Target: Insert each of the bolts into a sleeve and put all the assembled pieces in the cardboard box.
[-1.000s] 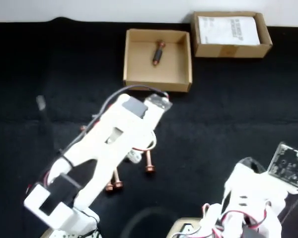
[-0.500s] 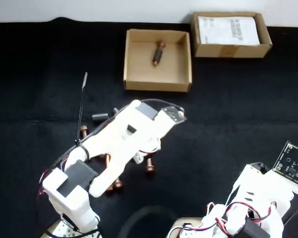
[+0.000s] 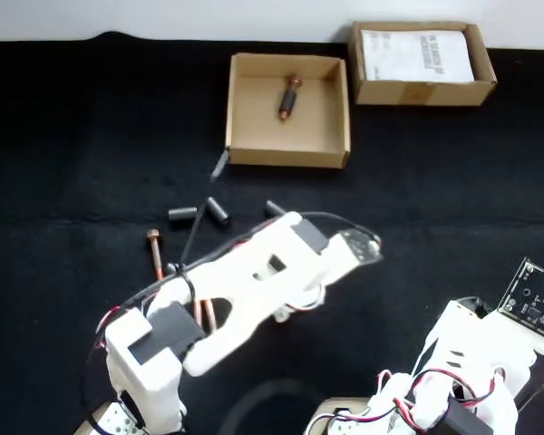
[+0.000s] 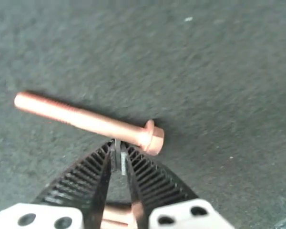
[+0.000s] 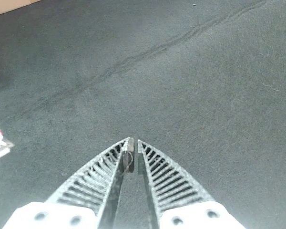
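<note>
In the left wrist view my left gripper [image 4: 118, 153] is shut and holds nothing. A copper bolt [image 4: 86, 121] lies on the black mat just past its tips, head to one side. From above, the left arm [image 3: 254, 272] stretches across the middle and hides its gripper. One bolt [image 3: 153, 251] lies left of it, and two more [image 3: 205, 313] peek out beneath it. Three dark sleeves [image 3: 182, 215] [image 3: 218, 210] [image 3: 274, 209] lie behind the arm. The open cardboard box [image 3: 245, 109] holds one assembled piece [image 3: 290, 95]. My right gripper [image 5: 131, 147] is shut over bare mat.
A second cardboard box [image 3: 422, 86] with a printed sheet stands at the back right. The right arm [image 3: 476, 362] sits at the front right corner. A thin black cable tie [image 3: 204, 204] sticks up from the left arm. White wall edge runs along the back.
The left arm has swung to the right and toward the front, uncovering the sleeves and a bolt on the left. The right arm drew back slightly early on.
</note>
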